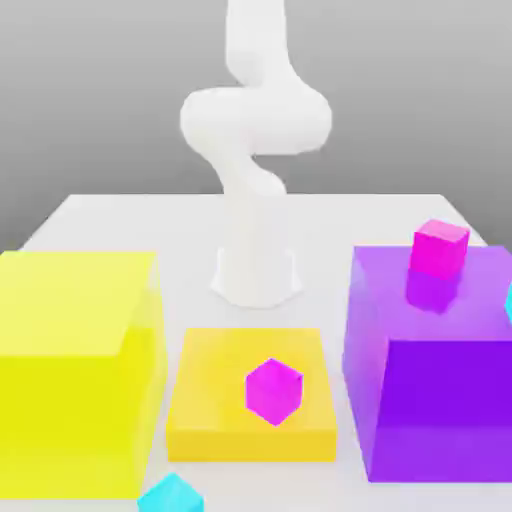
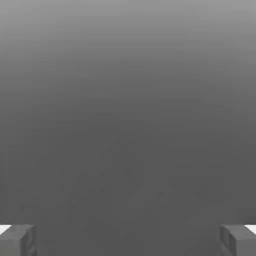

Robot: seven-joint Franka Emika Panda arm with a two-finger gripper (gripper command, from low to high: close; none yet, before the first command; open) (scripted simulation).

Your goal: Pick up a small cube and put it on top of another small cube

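Observation:
A small cyan cube lies on the table at the front edge of the exterior view, just in front of the flat yellow block. A sliver of a second cyan cube peeks in at the exterior view's right edge, on top of the purple block. In the hand view my gripper is open, its grey fingertips standing far apart with nothing between them, facing a plain grey background. The white arm rises from its base at the table's middle and bends upward out of the picture.
A tall yellow block stands at the exterior view's left. In the middle a flat yellow block carries a magenta cube. At the right a big purple block carries another magenta cube. The white table extends behind.

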